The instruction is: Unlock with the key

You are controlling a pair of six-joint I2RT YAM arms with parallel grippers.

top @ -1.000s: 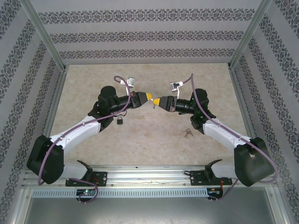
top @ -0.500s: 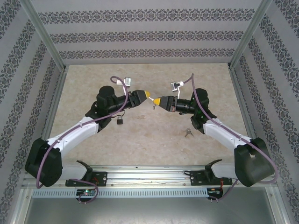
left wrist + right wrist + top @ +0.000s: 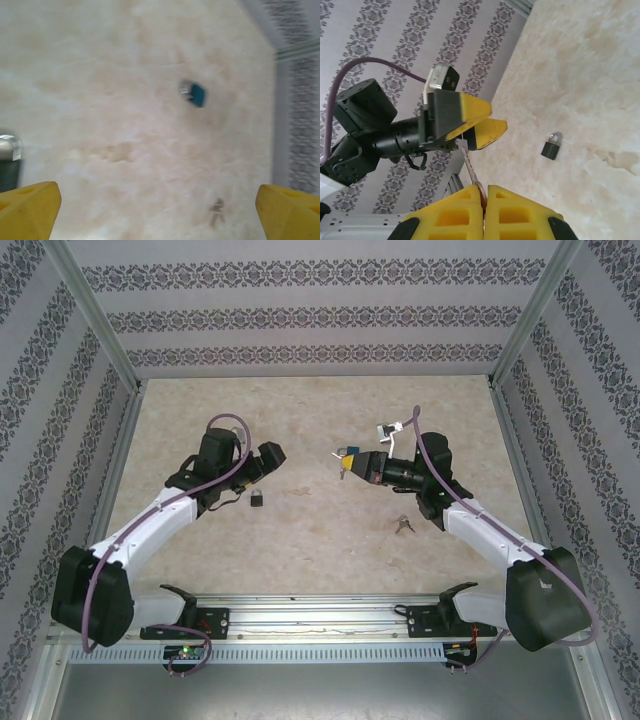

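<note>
The key (image 3: 471, 170) is pinched by its head between my right fingers (image 3: 512, 207). They are pressed together on it, so the thin blade sticks out past the tips, and a second key hangs down beside them. The padlock (image 3: 551, 146) it has to open is in neither hand. It lies loose on the table (image 3: 330, 560), a dark body with a silver shackle at one end, near my left arm and well apart from the key. My left fingers (image 3: 27, 210) are spread wide with nothing between them, hanging over bare table. In the right wrist view they line up just behind the key's tip, and I can't tell whether they touch it. Spare keys (image 3: 403, 525) lie near my right arm, and a small blue and silver padlock lies just past my right fingertips.

As I judge it, the job in hand is bringing lock and key together. A loose padlock would slide away from a pushing key, so I'd lower my left fingers over its body, close across the flat faces, and lift it with the keyhole end toward my right hand. I can't see which way that hole faces now. Then I'd line the blade up with the slot and feed it straight in. A key held only by its head can swivel under side load, so I'd turn from the wrist only once it is fully seated.
</note>
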